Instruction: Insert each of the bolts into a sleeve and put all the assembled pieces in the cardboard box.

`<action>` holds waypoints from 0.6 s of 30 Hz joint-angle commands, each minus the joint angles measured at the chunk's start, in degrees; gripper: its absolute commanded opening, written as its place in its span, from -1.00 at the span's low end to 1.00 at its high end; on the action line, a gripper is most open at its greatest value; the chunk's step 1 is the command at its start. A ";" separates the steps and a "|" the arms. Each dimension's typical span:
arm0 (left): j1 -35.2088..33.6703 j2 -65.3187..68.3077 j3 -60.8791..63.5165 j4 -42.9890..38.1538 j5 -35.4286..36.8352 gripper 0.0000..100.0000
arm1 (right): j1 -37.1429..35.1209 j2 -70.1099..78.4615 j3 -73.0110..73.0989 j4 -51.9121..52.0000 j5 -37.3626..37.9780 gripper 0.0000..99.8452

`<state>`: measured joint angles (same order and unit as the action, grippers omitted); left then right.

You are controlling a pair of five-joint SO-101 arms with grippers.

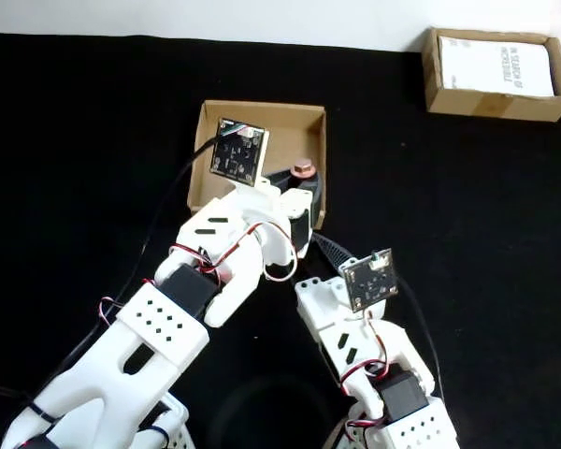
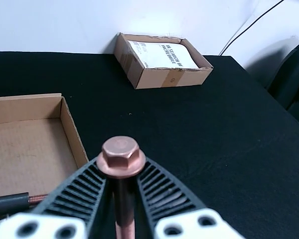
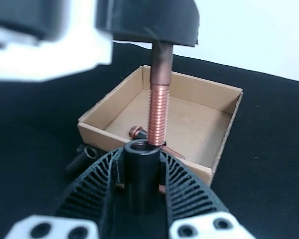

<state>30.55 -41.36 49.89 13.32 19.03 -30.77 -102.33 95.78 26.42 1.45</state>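
Foreground: right gripper (image 3: 139, 158), its ribbed fingers (image 3: 184, 184) closed on a black sleeve (image 3: 139, 181) that stands upright with its open mouth facing up. Directly above, a copper bolt (image 3: 158, 109) hangs vertically, thread downward, with its tip at the rim of the sleeve's mouth; whether it has entered the bore cannot be told. The bolt is pinched just under its hexagonal head by the narrowly set fingers of the left gripper (image 2: 120, 168), and the head stands proud of the fingertips. Beside the held sleeve, a loose sleeve (image 3: 82, 155) lies on its side on the black table (image 1: 93, 140), just outside the near wall of the box (image 3: 202, 94). The box, an open, shallow cardboard tray, sits just behind both grippers. Lying flat on its floor near one wall is one piece (image 2: 12, 201), a black sleeve with copper thread protruding from one end; the rest of the floor is bare cardboard. Farthest away, well apart from the arms and close to the table's rear edge by the white wall, stands a far box (image 2: 154, 77), also open cardboard. It holds a white printed sheet (image 2: 162, 55) that lies flat and covers nearly all of its floor.
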 commanded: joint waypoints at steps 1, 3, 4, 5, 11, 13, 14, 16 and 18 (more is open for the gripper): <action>0.92 -1.98 -2.42 0.18 0.09 -0.98 | 1.27 -0.92 4.09 -1.71 1.67 -0.99; 1.63 -2.42 -2.51 1.49 0.09 -0.98 | 1.27 -0.92 4.70 -3.38 1.67 -0.99; 1.80 -2.51 -2.51 2.02 0.09 -0.98 | 1.27 -0.92 5.14 -4.09 1.67 -0.99; 1.80 -2.51 -2.42 2.11 0.09 -0.98 | 1.27 -0.92 5.32 -4.35 1.76 -0.99; 1.80 -2.51 -2.77 2.02 0.09 -0.98 | 1.36 -0.75 5.32 -4.18 1.76 -0.99; 1.80 -2.51 -2.77 2.02 0.09 -0.98 | 1.36 -0.48 5.32 -4.18 1.76 -0.99; 1.80 -2.51 -2.77 2.02 0.09 -0.98 | 1.36 -0.48 5.32 -4.09 1.76 -0.99; 1.80 -2.59 -2.86 2.02 0.09 -0.98 | 1.36 -0.48 5.41 -4.00 1.85 -0.99; 1.54 -2.59 -3.65 2.11 0.09 -0.98 | 1.45 -0.57 6.37 -3.12 3.25 -0.99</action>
<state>31.25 -42.42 49.80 15.25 19.12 -30.15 -102.24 95.78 23.96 2.95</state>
